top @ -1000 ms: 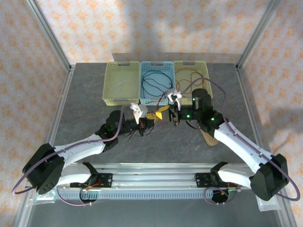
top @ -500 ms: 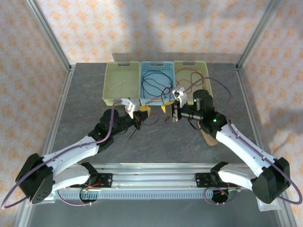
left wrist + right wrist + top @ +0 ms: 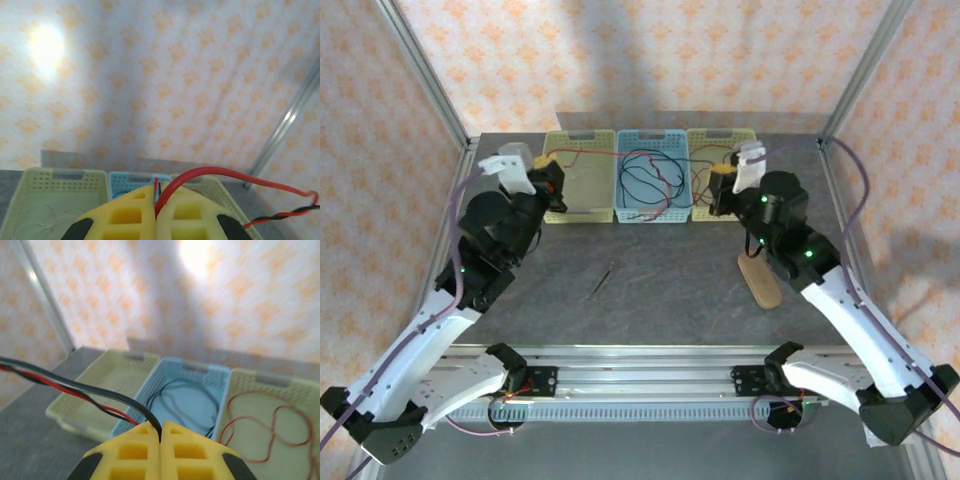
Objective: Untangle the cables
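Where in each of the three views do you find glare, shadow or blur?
Left wrist: a glare spot on the wall, top left, otherwise fairly sharp. Right wrist: glare at top centre, the background blurred. Top external: sharp and evenly lit, with soft shadows on the back wall.

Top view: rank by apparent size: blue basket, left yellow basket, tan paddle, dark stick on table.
Largest: blue basket and left yellow basket, alike, unranked. Then tan paddle. Smallest: dark stick.
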Motion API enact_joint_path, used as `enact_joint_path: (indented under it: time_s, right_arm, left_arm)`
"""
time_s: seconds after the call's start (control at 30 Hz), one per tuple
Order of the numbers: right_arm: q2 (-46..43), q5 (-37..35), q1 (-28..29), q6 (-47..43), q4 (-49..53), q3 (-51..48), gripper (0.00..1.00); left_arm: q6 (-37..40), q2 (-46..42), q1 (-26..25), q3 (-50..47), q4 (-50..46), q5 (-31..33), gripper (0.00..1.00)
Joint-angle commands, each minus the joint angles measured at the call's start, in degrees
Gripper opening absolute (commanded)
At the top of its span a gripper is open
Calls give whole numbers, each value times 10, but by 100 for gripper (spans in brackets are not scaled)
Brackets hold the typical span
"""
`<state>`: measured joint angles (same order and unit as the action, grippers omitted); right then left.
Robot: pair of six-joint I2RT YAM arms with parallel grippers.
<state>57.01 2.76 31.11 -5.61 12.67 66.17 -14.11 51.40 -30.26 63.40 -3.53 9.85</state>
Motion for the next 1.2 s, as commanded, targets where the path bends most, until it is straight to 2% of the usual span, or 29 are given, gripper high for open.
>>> enact_joint_path:
  time_s: [0.0, 0.2, 0.4, 0.5, 0.7, 0.87, 1.17]
  right_arm:
    - [-14, -136, -3, -26, 19, 35, 0]
    - [-23, -176, -4, -49, -11, 60, 0]
    - [1, -243, -8, -39, 3, 97, 0]
    - [21, -233, -42, -8, 28, 117, 0]
    - [56, -140, -142, 71, 53, 131, 0]
    - [66, -75, -204, 116, 51, 137, 0]
    - [51, -46, -288, 142, 67, 131, 0]
  left_arm:
    - [-19, -2, 9, 59, -96, 103, 0]
    - [-18, -9, 9, 121, -140, 158, 0]
    - [-35, 2, 18, 179, -220, 291, 0]
    - [-66, 13, 44, 204, -268, 335, 0]
    - [-102, 36, 127, 229, -319, 294, 0]
    - [-131, 56, 223, 240, -345, 202, 0]
    - [-166, 52, 388, 217, -351, 82, 0]
